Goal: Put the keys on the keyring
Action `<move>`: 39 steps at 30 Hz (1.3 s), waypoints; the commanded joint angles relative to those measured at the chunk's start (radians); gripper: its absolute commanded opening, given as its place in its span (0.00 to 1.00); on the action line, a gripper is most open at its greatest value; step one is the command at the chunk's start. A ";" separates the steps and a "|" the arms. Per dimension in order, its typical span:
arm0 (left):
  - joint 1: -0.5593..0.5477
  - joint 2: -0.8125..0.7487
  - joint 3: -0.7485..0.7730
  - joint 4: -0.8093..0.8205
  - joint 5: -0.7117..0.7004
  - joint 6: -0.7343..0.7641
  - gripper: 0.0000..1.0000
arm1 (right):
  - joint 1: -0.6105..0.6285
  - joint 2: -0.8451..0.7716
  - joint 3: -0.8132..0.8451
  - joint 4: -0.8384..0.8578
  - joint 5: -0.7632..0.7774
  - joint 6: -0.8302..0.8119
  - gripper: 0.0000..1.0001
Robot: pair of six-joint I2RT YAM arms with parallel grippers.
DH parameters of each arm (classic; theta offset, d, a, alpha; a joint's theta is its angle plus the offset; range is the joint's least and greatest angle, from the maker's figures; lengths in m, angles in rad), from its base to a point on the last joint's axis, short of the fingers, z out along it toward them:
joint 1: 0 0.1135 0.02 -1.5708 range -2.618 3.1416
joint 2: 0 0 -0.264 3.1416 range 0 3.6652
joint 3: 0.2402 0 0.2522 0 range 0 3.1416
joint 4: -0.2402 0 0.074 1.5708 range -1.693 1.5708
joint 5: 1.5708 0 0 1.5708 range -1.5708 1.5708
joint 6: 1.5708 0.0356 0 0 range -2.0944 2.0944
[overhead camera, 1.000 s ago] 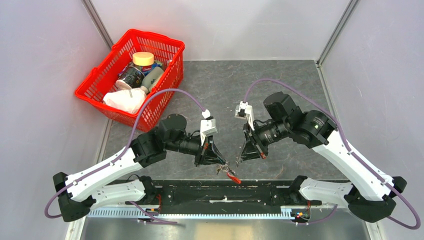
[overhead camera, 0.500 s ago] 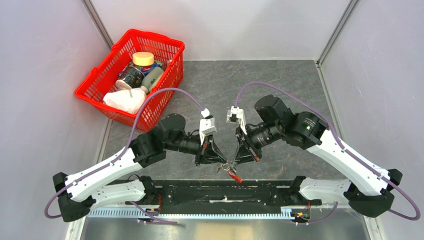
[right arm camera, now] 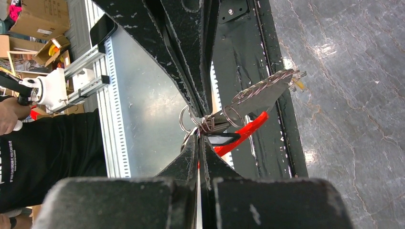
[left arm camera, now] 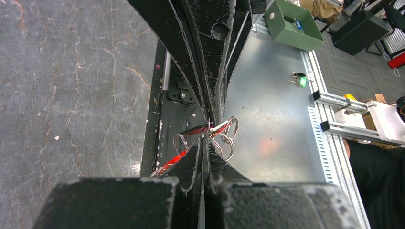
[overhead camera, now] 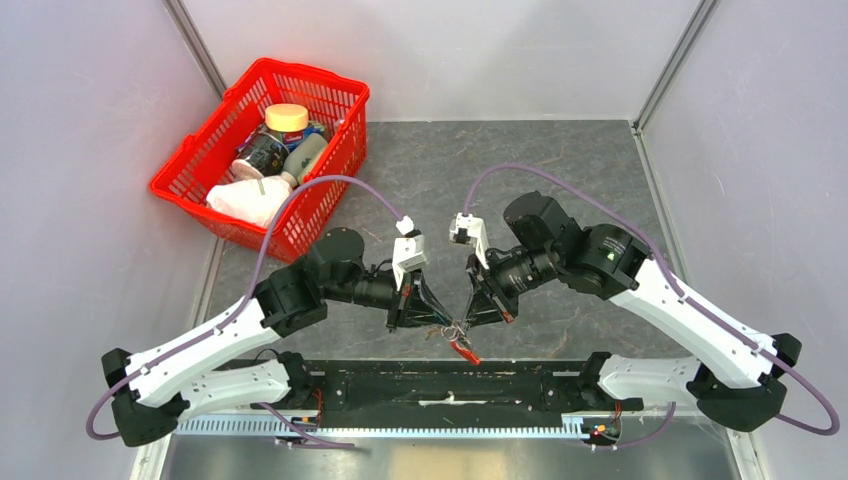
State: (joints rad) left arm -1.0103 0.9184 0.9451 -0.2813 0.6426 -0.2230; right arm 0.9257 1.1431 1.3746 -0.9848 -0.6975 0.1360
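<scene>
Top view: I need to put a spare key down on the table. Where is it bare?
Bare: the far middle of the table, between the red basket and the right wall, and the far right corner. Crowded: the near centre, where left claw and right claw meet at the keyring.

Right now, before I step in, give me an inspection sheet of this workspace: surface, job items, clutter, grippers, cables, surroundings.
Surface: dark grey marbled tabletop, no spills seen.
Job's things: thin wire keyring with red strap, held over the near edge; flat silvery key against it, threaded or not cannot be told.
Clutter: red plastic basket, far left, holding jars and a white bag.
Grippers: left gripper shut on the keyring; right gripper shut, tips at the same cluster.
Cables: purple cables arch over both arms, no snag seen.
Surroundings: pale walls; person in black shirt beyond the near edge.
</scene>
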 commanded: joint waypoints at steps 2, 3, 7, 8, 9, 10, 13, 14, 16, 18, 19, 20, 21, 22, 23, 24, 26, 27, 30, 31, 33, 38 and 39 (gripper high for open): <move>-0.004 -0.032 0.010 0.054 0.031 -0.009 0.02 | 0.008 -0.051 0.029 0.005 0.024 0.012 0.00; -0.004 -0.033 0.011 0.054 0.031 -0.008 0.02 | 0.008 -0.054 0.029 0.005 0.027 0.014 0.00; -0.005 -0.032 0.012 0.055 0.032 -0.007 0.02 | 0.010 -0.048 0.028 0.009 0.026 0.019 0.00; -0.005 -0.031 0.012 0.055 0.032 -0.006 0.02 | 0.012 -0.043 0.027 0.011 0.024 0.021 0.00; -0.004 -0.031 0.012 0.054 0.032 -0.007 0.02 | 0.011 -0.038 0.027 0.014 0.021 0.020 0.00; -0.005 -0.031 0.012 0.055 0.032 -0.006 0.02 | 0.013 -0.035 0.027 0.018 0.019 0.020 0.00; -0.005 -0.032 0.013 0.056 0.032 -0.006 0.02 | 0.016 -0.019 0.027 0.030 0.019 0.023 0.00; -0.005 -0.033 0.014 0.054 0.033 -0.006 0.02 | 0.016 -0.012 0.028 0.033 0.018 0.024 0.00; -0.005 -0.032 0.014 0.055 0.036 -0.006 0.02 | 0.018 -0.002 0.030 0.042 0.018 0.028 0.00; -0.004 -0.033 0.012 0.055 0.035 -0.006 0.02 | 0.019 0.003 0.033 0.048 0.021 0.030 0.00; -0.004 -0.032 0.012 0.055 0.037 -0.005 0.02 | 0.019 0.004 0.036 0.050 0.023 0.032 0.00; -0.005 -0.033 0.011 0.054 0.038 -0.005 0.02 | 0.019 0.004 0.038 0.052 0.027 0.034 0.00; -0.005 -0.033 0.010 0.055 0.038 -0.005 0.02 | 0.019 0.004 0.039 0.055 0.030 0.035 0.00; -0.005 -0.034 0.009 0.055 0.040 -0.006 0.02 | 0.019 0.004 0.042 0.056 0.033 0.036 0.00; -0.005 -0.034 0.009 0.055 0.040 -0.006 0.02 | 0.019 0.003 0.043 0.059 0.035 0.038 0.00; -0.005 -0.035 0.009 0.055 0.041 -0.004 0.02 | 0.019 0.003 0.045 0.063 0.040 0.044 0.00; -0.005 -0.038 0.007 0.054 0.045 -0.006 0.02 | 0.019 0.001 0.050 0.068 0.049 0.051 0.00; -0.005 -0.038 0.007 0.055 0.046 -0.006 0.02 | 0.019 0.001 0.053 0.070 0.054 0.057 0.00; -0.005 -0.041 0.007 0.056 0.051 -0.006 0.02 | 0.019 0.004 0.059 0.080 0.062 0.071 0.00; -0.005 -0.042 0.006 0.055 0.051 -0.006 0.02 | 0.020 0.006 0.061 0.080 0.066 0.073 0.00; -0.005 -0.047 0.005 0.056 0.051 -0.006 0.02 | 0.019 0.009 0.061 0.081 0.068 0.077 0.00; -0.006 -0.058 0.001 0.056 0.049 -0.004 0.02 | 0.019 0.009 0.050 0.079 0.080 0.081 0.00; -0.006 -0.058 0.001 0.056 0.050 -0.004 0.02 | 0.019 0.009 0.047 0.080 0.081 0.082 0.00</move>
State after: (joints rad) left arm -1.0103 0.8852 0.9424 -0.2810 0.6472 -0.2226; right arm 0.9455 1.1515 1.3903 -0.9508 -0.6552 0.2169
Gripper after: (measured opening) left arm 0.028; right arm 0.006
